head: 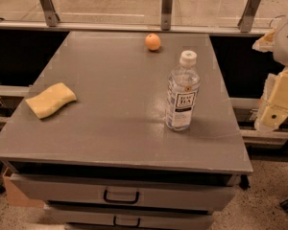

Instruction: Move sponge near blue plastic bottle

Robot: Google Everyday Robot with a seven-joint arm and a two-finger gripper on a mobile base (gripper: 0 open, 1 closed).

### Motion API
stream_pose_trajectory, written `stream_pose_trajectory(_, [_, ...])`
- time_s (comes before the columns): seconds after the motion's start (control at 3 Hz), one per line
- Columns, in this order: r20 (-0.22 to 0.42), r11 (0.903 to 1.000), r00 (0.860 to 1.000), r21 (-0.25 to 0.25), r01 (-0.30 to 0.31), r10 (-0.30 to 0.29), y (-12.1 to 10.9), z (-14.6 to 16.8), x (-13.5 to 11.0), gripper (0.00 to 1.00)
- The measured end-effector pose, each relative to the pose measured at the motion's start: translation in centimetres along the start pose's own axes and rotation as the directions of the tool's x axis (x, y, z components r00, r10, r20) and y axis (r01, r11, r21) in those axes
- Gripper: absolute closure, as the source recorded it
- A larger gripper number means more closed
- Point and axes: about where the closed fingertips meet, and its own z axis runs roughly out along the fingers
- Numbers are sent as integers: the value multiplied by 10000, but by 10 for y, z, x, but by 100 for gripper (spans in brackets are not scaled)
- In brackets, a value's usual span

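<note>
The pale yellow sponge (51, 99) lies flat on the grey table top (115, 85), near its left edge. The clear plastic bottle (182, 93) with a white cap and a white label stands upright on the right side of the table, towards the front. The sponge and bottle are far apart, with most of the table's width between them. My gripper (273, 113) hangs off the table's right side, beyond the edge and to the right of the bottle. It is nowhere near the sponge and holds nothing that I can see.
A small round orange fruit (153, 41) sits near the table's back edge, behind the bottle. A railing with metal posts (167, 3) runs behind the table. Drawers with handles (121, 196) are under the front edge.
</note>
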Motion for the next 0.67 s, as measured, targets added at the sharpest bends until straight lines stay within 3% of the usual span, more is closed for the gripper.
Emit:
stream_pose_trajectory(0.33, [1, 10000, 10000, 2, 0, 0, 0, 0, 0, 0])
stream_pose_trajectory(0.67, [536, 9987, 9973, 60, 498, -501, -15, 3, -33, 0])
